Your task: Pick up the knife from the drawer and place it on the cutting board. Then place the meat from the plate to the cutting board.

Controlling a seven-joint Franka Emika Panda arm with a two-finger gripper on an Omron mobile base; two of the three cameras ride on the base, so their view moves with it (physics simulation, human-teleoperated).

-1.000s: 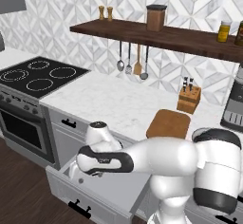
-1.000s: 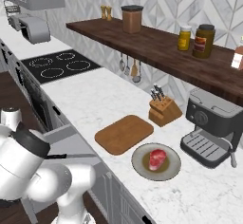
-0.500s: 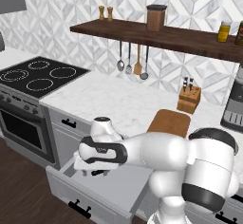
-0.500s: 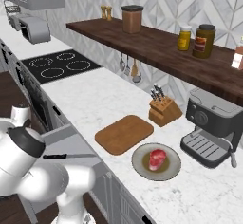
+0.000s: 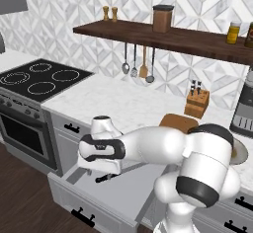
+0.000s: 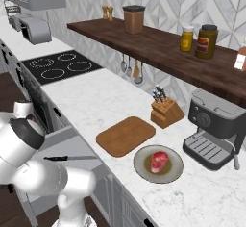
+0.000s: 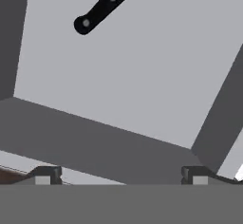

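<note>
The drawer (image 5: 106,200) stands pulled out below the counter. The knife (image 6: 72,158) lies on its grey floor (image 7: 137,71), black handle (image 7: 105,5) toward the drawer's front. My gripper (image 7: 119,176) hangs above that floor, open and holding nothing, its fingertips (image 7: 45,175) short of the knife. The arm's wrist (image 5: 101,145) leans over the knife handle (image 5: 106,177). On the counter lies the brown cutting board (image 6: 126,135), with nothing on it. Beside it is the grey-green plate (image 6: 142,169) holding the red meat (image 6: 160,160).
A black stove (image 5: 39,79) sits left of the drawer. A wooden knife block (image 6: 166,111) and a coffee machine (image 6: 216,130) stand behind the board and plate. Utensils (image 5: 138,69) hang under the shelf (image 6: 158,48). The drawer front carries a black handle (image 5: 81,216).
The hand has edged slightly farther in over the open drawer, with the jaws still wide. The knife, the meat and the board lie where they were.
</note>
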